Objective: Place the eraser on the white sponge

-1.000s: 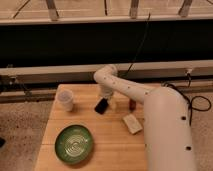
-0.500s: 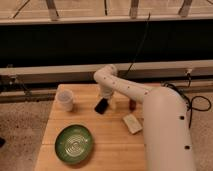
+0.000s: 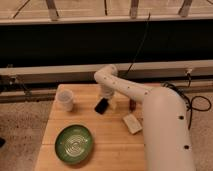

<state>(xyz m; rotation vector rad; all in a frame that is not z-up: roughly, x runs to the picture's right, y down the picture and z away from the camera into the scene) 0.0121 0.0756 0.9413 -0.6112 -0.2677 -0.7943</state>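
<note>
I see the arm reaching over the far side of the wooden table (image 3: 107, 150), with the gripper (image 3: 106, 96) low above the eraser (image 3: 102, 106), jaws spread wide. I cannot tell whether they touch the eraser. It lies on the tabletop, apart from the white sponge (image 3: 132, 123) toward the near right. A white cup (image 3: 65, 99) and a green plate (image 3: 74, 144) stand to the left.

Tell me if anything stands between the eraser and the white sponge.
Nothing visible blocks the bare table between the eraser and the white sponge. A pale item I cannot identify sits just right of the eraser, beside that line. The end effector hangs over the eraser's far end.
</note>
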